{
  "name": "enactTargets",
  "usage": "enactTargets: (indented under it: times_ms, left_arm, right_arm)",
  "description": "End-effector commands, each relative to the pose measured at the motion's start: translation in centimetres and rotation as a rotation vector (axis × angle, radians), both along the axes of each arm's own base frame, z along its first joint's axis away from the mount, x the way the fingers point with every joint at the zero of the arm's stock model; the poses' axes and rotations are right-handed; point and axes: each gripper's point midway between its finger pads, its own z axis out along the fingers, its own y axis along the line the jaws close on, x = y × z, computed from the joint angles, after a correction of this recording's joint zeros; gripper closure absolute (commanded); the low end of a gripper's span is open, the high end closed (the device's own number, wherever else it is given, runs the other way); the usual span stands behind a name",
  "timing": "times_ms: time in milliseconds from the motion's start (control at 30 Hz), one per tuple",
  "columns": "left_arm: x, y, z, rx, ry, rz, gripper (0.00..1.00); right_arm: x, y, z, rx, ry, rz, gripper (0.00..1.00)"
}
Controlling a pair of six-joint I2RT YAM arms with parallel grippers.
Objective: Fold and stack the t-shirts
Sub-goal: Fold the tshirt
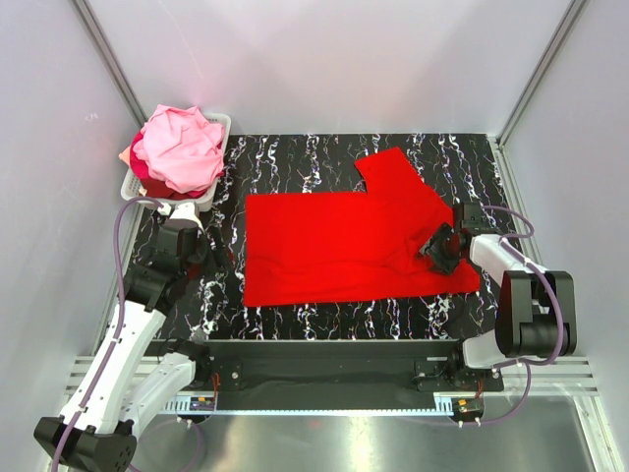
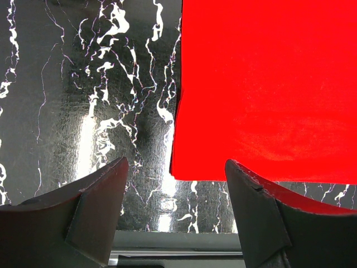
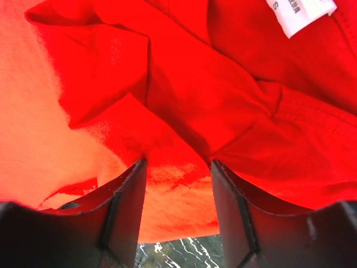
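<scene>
A bright red t-shirt [image 1: 344, 241] lies spread flat on the black marbled table [image 1: 295, 157], one sleeve pointing to the back. My right gripper [image 1: 437, 248] rests on its rumpled right side. In the right wrist view the jaws [image 3: 175, 162] are open, fingertips [image 3: 134, 178] pressed into red folds, with the white neck label [image 3: 301, 14] just beyond. My left gripper [image 1: 208, 254] is open and empty, low over the table just left of the shirt. The left wrist view shows the shirt's near-left corner [image 2: 184, 167] between and ahead of the fingertips [image 2: 114, 173]. Pink and peach shirts [image 1: 182, 147] are heaped at the back left.
The pink and peach heap fills a white slotted basket [image 1: 218, 182] at the table's back-left corner. White walls enclose the table on three sides. The table's near edge [image 2: 173, 237] and a metal rail [image 1: 314, 398] run along the front by the arm bases.
</scene>
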Motion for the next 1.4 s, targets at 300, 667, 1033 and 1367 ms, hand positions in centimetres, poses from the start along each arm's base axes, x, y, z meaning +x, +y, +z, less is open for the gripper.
enactTargets:
  times_ms: [300,667,1033,1367]
  left_arm:
    - [0.9,0.1,1.0,0.011,-0.05,0.003,0.24]
    - [0.9,0.1,1.0,0.011,-0.051,0.005,0.24]
    - [0.9,0.2,1.1,0.011,-0.058,0.006,0.24]
    - [0.8,0.1,1.2,0.007,-0.063,0.003,0.24]
  right_arm:
    - [1.8,0.6,0.9,0.013,-0.058,0.008,0.77]
    - [1.7,1.0,1.1,0.034,-0.074,0.014,1.0]
    - [1.1,1.6,3.9,0.014,-0.101,0.042,0.7]
    - [-1.6,1.4,3.6,-0.001,-0.087,0.054,0.49]
